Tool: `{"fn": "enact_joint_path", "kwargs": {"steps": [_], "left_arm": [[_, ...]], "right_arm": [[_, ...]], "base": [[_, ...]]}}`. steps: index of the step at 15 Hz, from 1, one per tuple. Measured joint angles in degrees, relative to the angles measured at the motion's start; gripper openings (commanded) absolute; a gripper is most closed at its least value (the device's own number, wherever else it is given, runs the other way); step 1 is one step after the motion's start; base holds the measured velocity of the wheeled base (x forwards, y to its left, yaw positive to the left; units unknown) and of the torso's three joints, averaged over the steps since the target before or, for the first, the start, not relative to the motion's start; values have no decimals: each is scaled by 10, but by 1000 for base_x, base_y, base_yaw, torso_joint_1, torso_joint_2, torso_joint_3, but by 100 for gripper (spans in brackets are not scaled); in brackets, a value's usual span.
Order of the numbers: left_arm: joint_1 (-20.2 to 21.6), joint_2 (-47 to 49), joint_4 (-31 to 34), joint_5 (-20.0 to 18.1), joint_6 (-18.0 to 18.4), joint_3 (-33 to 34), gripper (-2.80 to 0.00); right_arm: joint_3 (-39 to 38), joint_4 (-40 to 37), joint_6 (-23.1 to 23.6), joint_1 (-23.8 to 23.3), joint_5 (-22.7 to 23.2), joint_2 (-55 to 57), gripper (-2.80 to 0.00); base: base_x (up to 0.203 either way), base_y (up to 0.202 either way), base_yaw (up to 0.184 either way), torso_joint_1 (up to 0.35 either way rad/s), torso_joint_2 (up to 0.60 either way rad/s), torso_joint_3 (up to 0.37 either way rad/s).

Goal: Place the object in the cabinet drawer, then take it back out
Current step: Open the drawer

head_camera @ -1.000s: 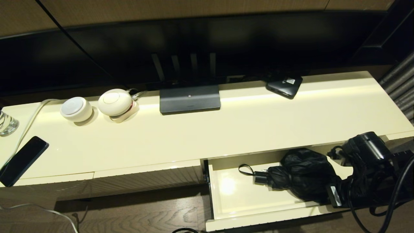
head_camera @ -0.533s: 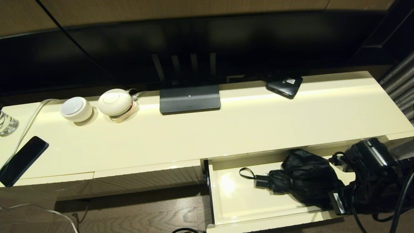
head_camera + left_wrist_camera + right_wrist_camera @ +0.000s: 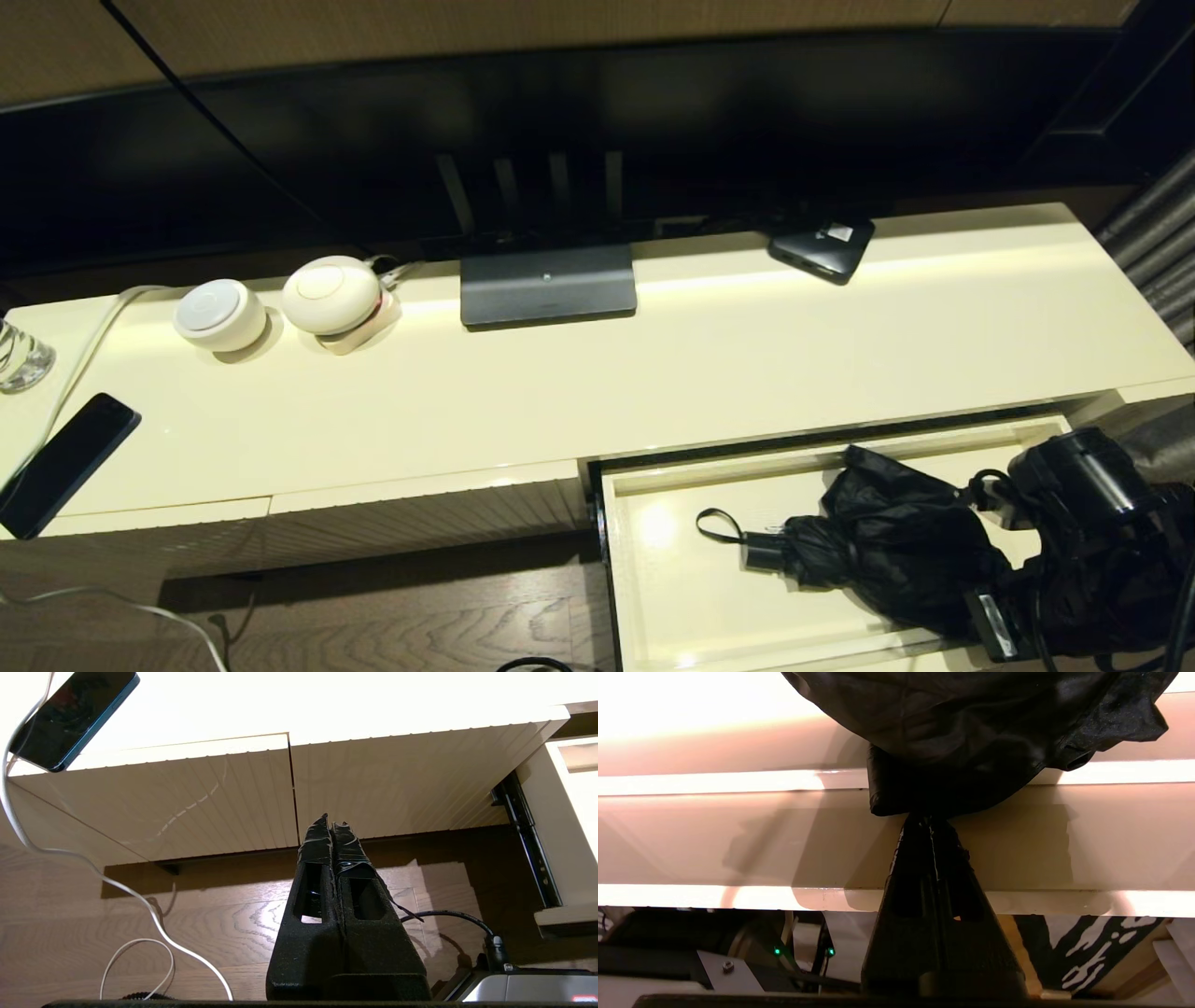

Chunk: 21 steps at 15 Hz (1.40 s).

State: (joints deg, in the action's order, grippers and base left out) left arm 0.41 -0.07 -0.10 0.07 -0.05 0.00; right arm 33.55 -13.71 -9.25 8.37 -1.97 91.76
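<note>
— What is the right arm doing over there?

— It is reaching in low from the near right, and the right gripper (image 3: 930,823) is shut on nothing, with its tips beside the black umbrella (image 3: 887,546) at the drawer's near wall.

— And where is the umbrella sitting?

— It is lying inside the open drawer (image 3: 653,597), bunched toward the right half, with its short handle and thin wrist loop (image 3: 714,525) pointing left across the bare cream floor.

— Is the other arm helping?

— No, the left gripper (image 3: 332,828) is hanging shut over the wooden floor (image 3: 210,914), facing the ribbed front panel (image 3: 187,807) left of the drawer.

— What is lying on top?

— On the cream cabinet top (image 3: 747,355), a dark phone (image 3: 63,463) is lying at the near left, two white round devices (image 3: 271,308) are sitting further back, and a small black box (image 3: 822,245) is resting at the far side under the television (image 3: 560,140).
</note>
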Motion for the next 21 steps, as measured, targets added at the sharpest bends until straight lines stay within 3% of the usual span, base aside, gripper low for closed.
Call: {"fn": "enact_joint_path", "kwargs": {"steps": [10,16,18,21], "left_arm": [[0,0,1,0,0,0,-280],[0,0,0,0,0,0,-280],[0,0,1,0,0,0,-280],[0,0,0,0,0,0,-280]], "right_arm": [[11,3,-7,-1,-4,-10,-280],[34,97,-2,-17,-8,-24,-280],[37,107,24,-17,-8,-38,-280],[30,104,145,-27,-8,-64,-280]], "base": [[0,0,0,0,0,0],[0,0,0,0,0,0],[0,0,0,0,0,0],[0,0,0,0,0,0]]}}
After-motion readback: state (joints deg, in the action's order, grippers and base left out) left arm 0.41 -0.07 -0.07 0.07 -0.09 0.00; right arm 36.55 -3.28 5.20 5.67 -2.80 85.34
